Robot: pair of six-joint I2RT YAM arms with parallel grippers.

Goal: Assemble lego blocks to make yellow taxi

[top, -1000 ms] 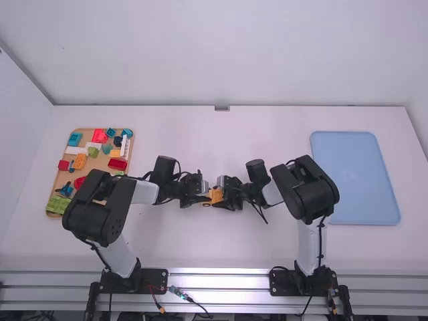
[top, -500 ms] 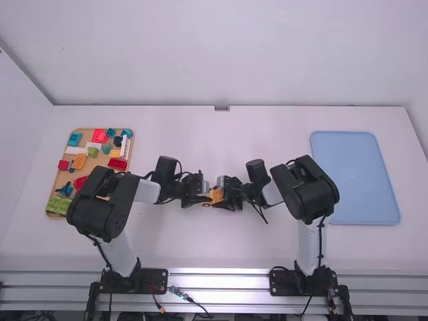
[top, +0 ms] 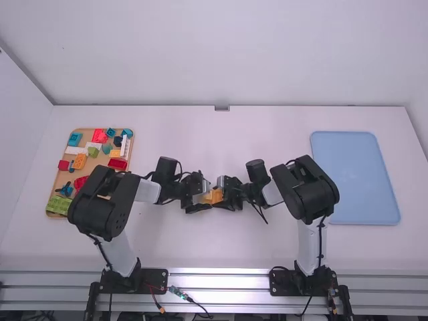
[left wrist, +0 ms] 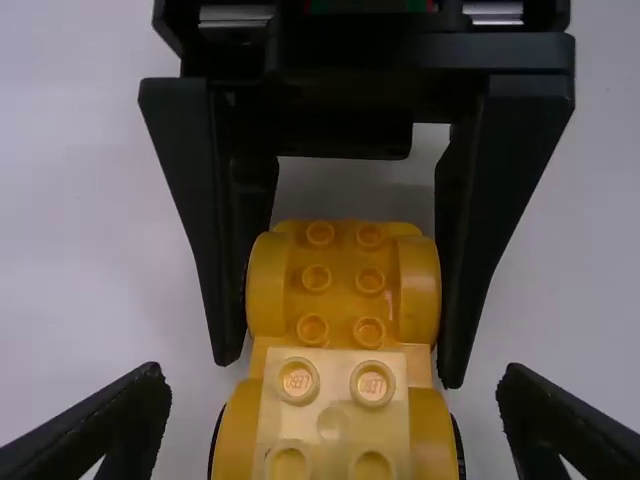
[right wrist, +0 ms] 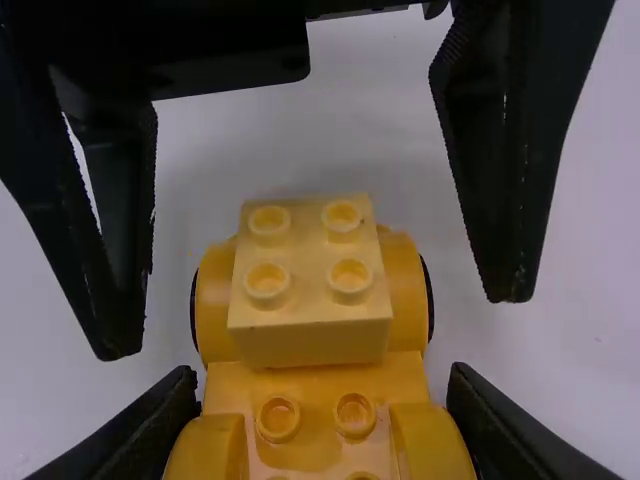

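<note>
Left pincer (top: 204,198) newly spread around yellow car (left wrist: 341,290), right pincer (top: 223,194) still pinching it.

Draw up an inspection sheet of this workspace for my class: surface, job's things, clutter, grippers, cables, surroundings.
Surface: white table.
Job's things: yellow wheeled base, pale yellow block on one end; blue tray at right.
Clutter: mixed coloured blocks crowd the wooden tray.
Grippers: left gripper open, a finger each side of the base's pale-block end; right gripper shut on the base.
Cables: black, along both arms.
Surroundings: white walls, metal rail in front.
</note>
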